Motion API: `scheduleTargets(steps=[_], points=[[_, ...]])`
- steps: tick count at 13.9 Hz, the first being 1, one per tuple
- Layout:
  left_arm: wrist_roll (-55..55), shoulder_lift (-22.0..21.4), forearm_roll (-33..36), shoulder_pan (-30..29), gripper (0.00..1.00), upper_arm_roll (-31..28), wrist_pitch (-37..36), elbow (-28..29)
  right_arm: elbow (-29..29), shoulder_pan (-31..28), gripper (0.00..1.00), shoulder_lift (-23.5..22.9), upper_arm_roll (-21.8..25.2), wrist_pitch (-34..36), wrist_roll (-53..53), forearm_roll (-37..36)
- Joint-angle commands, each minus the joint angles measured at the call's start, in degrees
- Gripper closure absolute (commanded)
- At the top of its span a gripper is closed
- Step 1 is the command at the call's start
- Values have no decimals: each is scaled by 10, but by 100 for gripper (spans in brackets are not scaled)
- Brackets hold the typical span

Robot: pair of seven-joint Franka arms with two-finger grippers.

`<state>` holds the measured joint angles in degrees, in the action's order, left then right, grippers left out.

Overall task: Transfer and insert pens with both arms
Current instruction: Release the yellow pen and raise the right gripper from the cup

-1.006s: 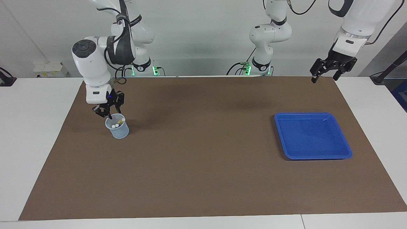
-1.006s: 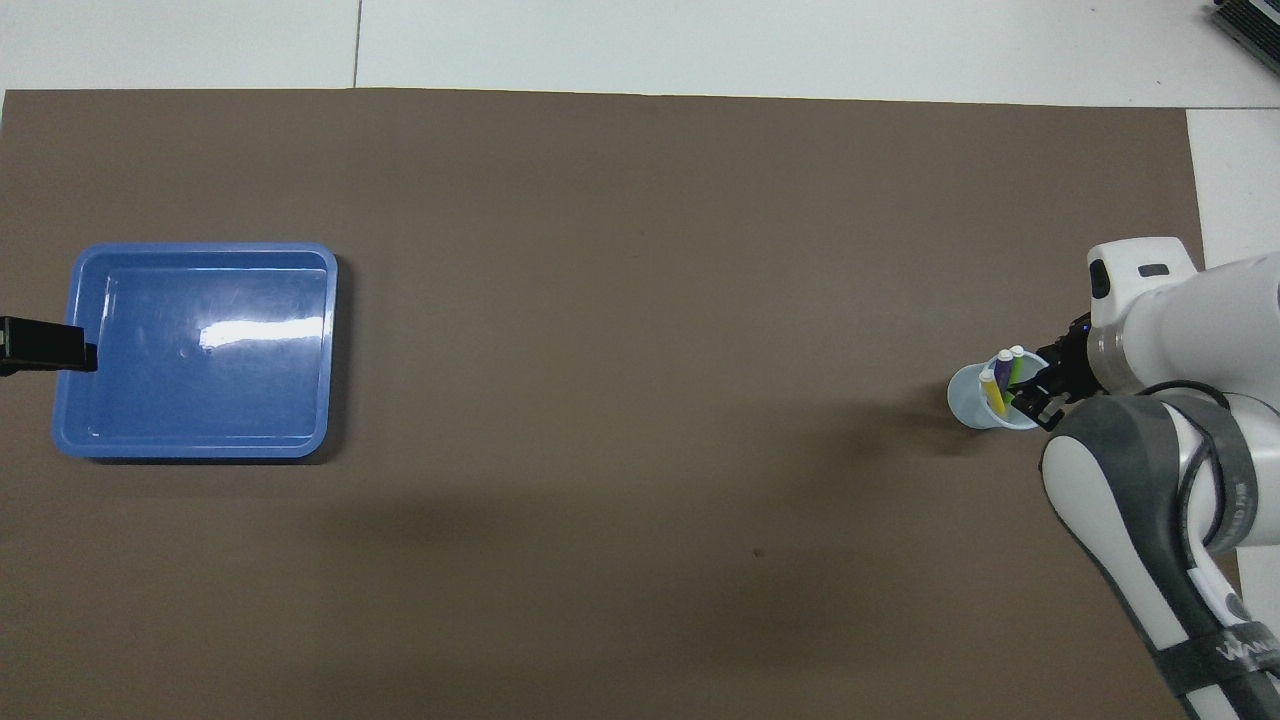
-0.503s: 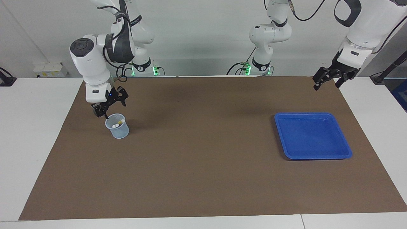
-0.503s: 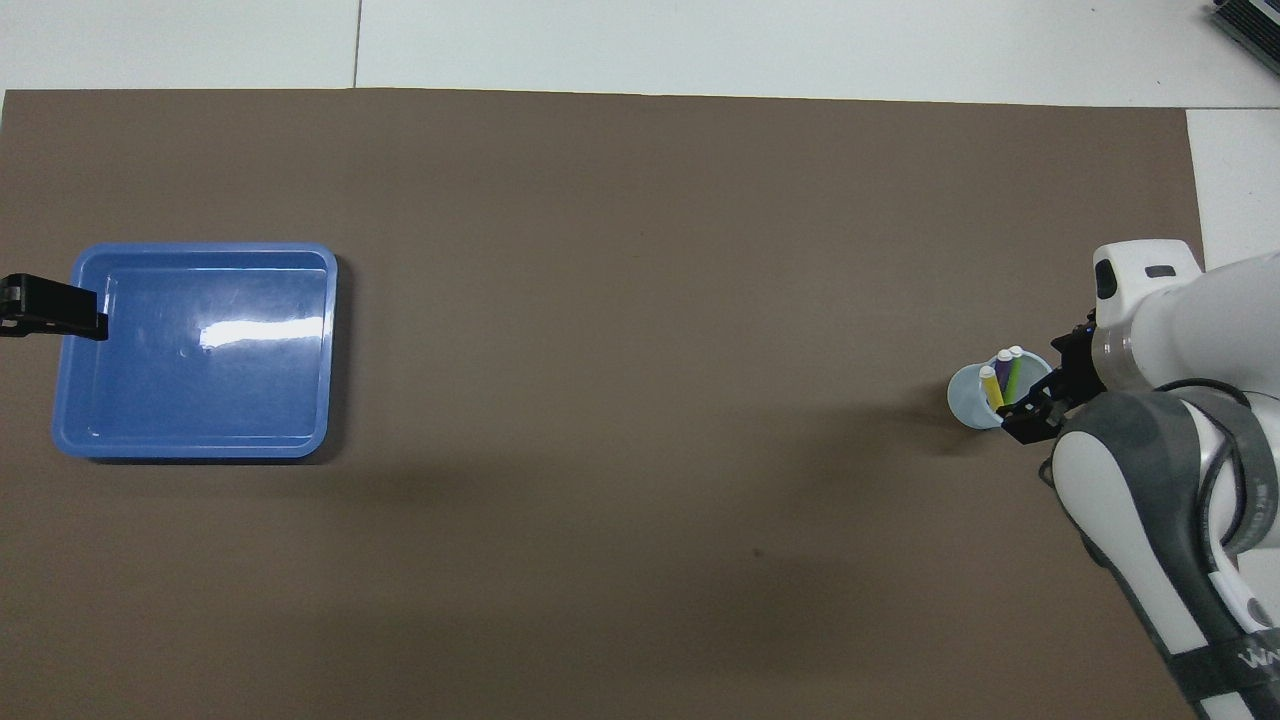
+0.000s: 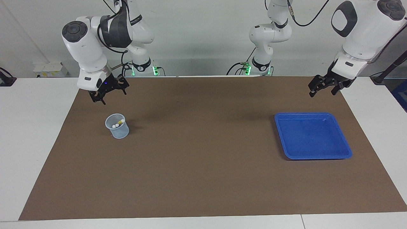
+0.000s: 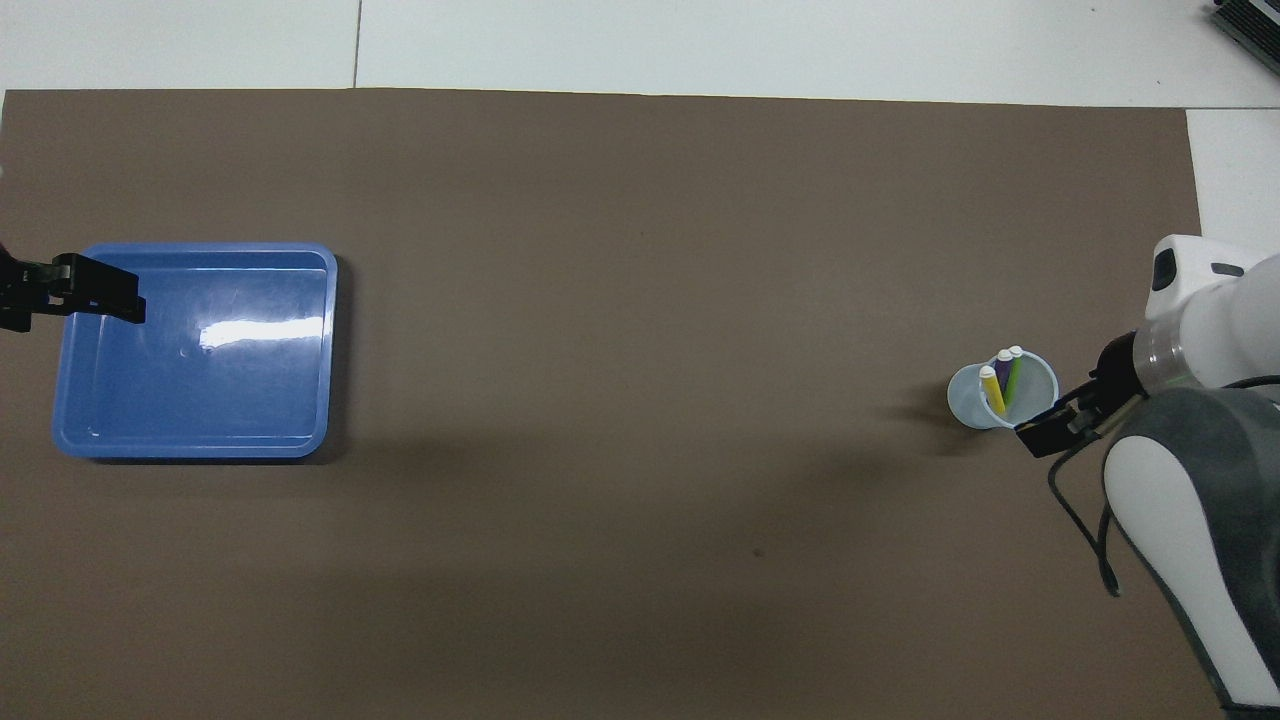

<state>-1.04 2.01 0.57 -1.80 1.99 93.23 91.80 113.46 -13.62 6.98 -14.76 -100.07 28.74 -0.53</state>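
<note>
The right claw has risen off the cup since a second ago and now hangs over the mat on the robots' side of the cup, clear of it. Its fingers are spread open and empty. The left claw has dipped a little and now hangs over the mat near the tray, on the robots' side of it; its fingers are spread open too, with nothing between them.

Count: three pens, one cup, one tray, two claws. All three pens stand together in the cup, leaning against its wall: yellow pen, purple pen, green pen. The cup sits on the mat toward the right arm's end of the surface, the tray toward the left arm's end, well apart from the cup.

In the facing view only the pale caps and a bit of the yellow pen show over the cup's rim, so the other pens' colours cannot be told there. From overhead the pens' lower ends are hidden in the cup. In that view the left claw is cut off by the picture's edge, with only a black tip showing over the tray's edge, and the right claw shows only a dark tip beside the cup, the rest covered by its arm.
</note>
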Motion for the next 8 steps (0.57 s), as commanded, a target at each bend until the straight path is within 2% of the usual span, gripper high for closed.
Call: scheduleTargets(steps=[1,5,8], points=[[2,8,10,19,0,-5,23,-2,0,-3,0,8,-4,20,-55,13],[-2,33,12,29,0,-3,46,-32,0,-4,0,8,-4,12,-57,13],[-1,41,14,40,0,-7,-10,-62,-6,-1,0,7,0,0,-71,15]])
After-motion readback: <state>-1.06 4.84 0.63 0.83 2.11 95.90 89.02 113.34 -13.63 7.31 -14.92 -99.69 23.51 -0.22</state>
